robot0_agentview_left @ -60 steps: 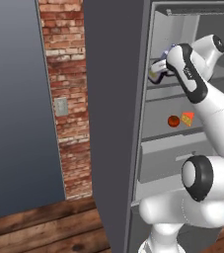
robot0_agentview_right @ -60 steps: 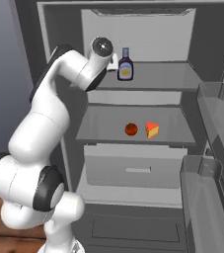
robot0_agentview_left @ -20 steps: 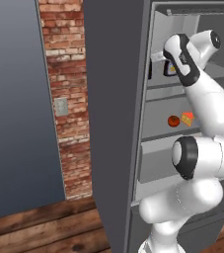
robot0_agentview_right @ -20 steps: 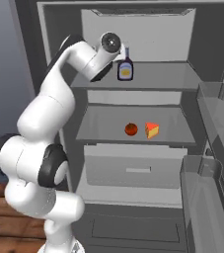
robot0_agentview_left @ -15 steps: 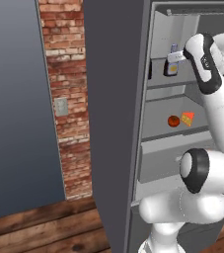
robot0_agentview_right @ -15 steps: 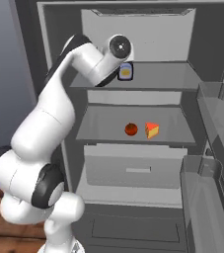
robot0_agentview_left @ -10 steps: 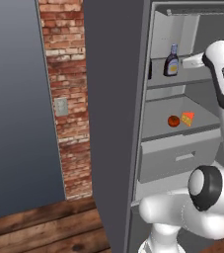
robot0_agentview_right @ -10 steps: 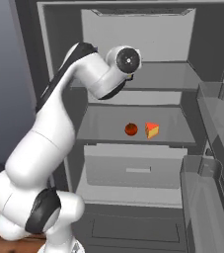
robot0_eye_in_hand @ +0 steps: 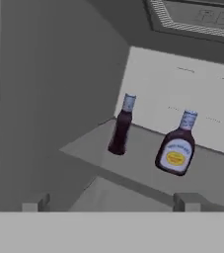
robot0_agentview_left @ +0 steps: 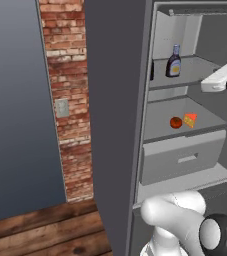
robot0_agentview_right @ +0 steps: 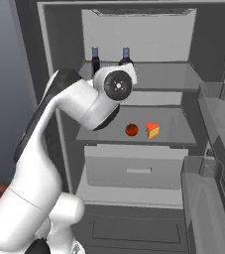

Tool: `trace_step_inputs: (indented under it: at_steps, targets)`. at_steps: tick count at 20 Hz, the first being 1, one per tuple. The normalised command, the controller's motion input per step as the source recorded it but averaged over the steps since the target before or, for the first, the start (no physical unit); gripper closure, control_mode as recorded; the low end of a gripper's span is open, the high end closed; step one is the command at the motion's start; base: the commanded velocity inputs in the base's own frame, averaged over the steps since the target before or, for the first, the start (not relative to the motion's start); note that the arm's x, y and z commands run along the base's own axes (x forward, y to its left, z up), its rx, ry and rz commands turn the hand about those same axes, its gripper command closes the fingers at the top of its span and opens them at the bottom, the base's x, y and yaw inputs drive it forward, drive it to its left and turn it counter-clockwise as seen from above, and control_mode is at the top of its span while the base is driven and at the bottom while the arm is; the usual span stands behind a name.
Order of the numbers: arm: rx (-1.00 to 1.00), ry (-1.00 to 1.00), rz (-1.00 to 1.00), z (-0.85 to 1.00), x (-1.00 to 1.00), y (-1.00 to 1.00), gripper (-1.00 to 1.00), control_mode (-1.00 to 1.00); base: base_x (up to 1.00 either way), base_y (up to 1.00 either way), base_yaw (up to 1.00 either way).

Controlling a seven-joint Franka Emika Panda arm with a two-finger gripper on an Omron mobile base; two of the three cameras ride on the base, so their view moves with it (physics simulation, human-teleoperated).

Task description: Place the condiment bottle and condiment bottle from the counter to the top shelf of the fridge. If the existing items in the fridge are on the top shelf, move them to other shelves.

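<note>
Two condiment bottles stand upright on the fridge's point(robot0_agentview_left: 115, 100) top shelf point(robot0_eye_in_hand: 143, 160): a slim dark one point(robot0_eye_in_hand: 120, 126) and a wider one with a yellow label point(robot0_eye_in_hand: 176, 147). My gripper point(robot0_eye_in_hand: 112, 205) hangs open in front of the shelf, back from both bottles, with nothing between its fingertips point(robot0_eye_in_hand: 187, 201). In the right base view my arm partly covers the bottles point(robot0_agentview_right: 95, 58) point(robot0_agentview_right: 126, 54). One shelf point(robot0_agentview_right: 173, 134) lower lie the red tomato point(robot0_agentview_right: 131, 130) and the cheese wedge point(robot0_agentview_right: 153, 131), also seen as tomato point(robot0_agentview_left: 175, 122) and wedge point(robot0_agentview_left: 190, 119). The counter is out of view.
A wide drawer point(robot0_agentview_right: 134, 168) sits under the lower shelf. The open door's racks point(robot0_agentview_right: 208, 198) stand at the right. A brick pillar point(robot0_agentview_left: 65, 75) and a wooden floor point(robot0_agentview_left: 40, 235) lie left of the fridge.
The gripper has let go of the slim dark bottle and drawn back out of the fridge. The bottle stays upright on the top shelf.
</note>
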Motion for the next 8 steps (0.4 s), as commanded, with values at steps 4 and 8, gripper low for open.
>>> trace_step_inputs:
  at_steps: [4,8]
  targets:
    - [-0.38,0.06,0.05,-0.52,-1.0,0.97,-1.0,-1.0,0.0,0.0,0.0]
    - [-0.19,0.03,0.24,-0.2,-0.75,0.64,-1.0,-1.0,0.0,0.0,0.0]
